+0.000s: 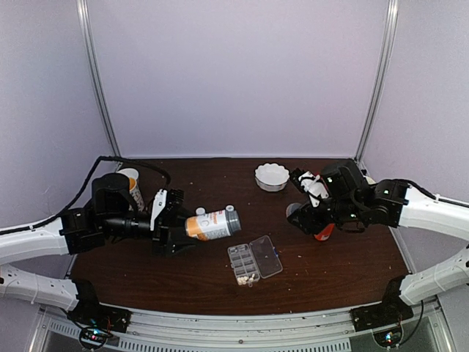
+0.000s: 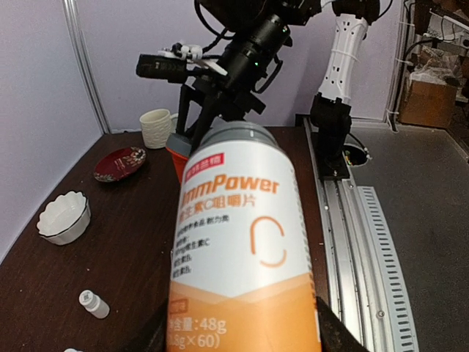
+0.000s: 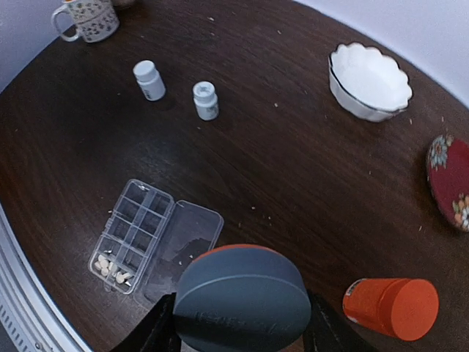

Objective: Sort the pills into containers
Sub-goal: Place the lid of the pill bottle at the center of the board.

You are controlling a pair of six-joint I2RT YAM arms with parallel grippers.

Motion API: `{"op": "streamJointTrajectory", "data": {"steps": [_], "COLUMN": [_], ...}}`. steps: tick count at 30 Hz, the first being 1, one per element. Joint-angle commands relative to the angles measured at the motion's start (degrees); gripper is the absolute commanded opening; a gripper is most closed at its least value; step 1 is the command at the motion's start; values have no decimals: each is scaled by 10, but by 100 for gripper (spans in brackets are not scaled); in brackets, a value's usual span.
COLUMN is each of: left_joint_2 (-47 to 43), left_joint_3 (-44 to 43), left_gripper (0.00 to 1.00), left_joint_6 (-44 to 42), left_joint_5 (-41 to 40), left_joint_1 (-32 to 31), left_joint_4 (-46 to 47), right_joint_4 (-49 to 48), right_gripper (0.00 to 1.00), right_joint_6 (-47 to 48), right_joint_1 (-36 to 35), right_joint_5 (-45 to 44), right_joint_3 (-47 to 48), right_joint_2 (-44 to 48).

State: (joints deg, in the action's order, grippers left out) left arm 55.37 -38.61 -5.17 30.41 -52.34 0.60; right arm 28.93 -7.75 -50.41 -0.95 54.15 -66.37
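The clear organiser box [image 1: 245, 264] lies open near the table's front middle, its lid [image 1: 267, 256] flat to the right. Its containers [image 3: 135, 231] show plainly in the right wrist view. Cream pills [image 3: 111, 268] fill only the cells at one end, also visible as pale pills [image 1: 245, 279] from above. My left gripper [image 1: 183, 227] is shut on an orange-and-white bottle [image 2: 238, 235] with a grey cap [image 1: 233, 218], held sideways left of the box. My right gripper [image 3: 240, 323] is shut on a loose grey cap, right of and above the box.
Two tiny white bottles [image 3: 149, 79] [image 3: 206, 100] stand behind the box. A white scalloped bowl [image 1: 272, 177] sits at the back middle, a mug [image 1: 132, 180] at the back left. A red plate [image 3: 451, 180] and an orange container [image 3: 392, 308] are under the right arm.
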Motion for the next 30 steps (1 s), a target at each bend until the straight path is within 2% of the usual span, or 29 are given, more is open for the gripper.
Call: {"op": "streamJointTrajectory", "data": {"steps": [1,14,16,20,22,27,30], "left_joint_2": [-4,-17,-22,-31,-34,-38,-33], "left_joint_3": [17,78,80,86,90,93,88], "left_gripper": [0,0,0,0,0,0,0], "left_joint_6": [19,50,50,50,50,44,37], "left_joint_5": [-47,-62,-79,-84,-84,-89,-95], "left_joint_1": [0,1,1,1,0,0,0], "left_joint_4": [86,172,168,167,170,160,148], "right_joint_4": [28,26,29,43,47,57,61], "right_gripper": [19,28,36,64,73,80,78], "right_joint_6": [-114,-112,-112,-108,-105,-87,-74], "right_joint_1": [48,66,66,66,66,63,60], "right_joint_5": [37,56,51,44,42,37,34], "right_joint_3": [-9,17,23,42,48,68,83], "right_joint_2": [-51,-273,-287,-295,-284,-245,-230]}}
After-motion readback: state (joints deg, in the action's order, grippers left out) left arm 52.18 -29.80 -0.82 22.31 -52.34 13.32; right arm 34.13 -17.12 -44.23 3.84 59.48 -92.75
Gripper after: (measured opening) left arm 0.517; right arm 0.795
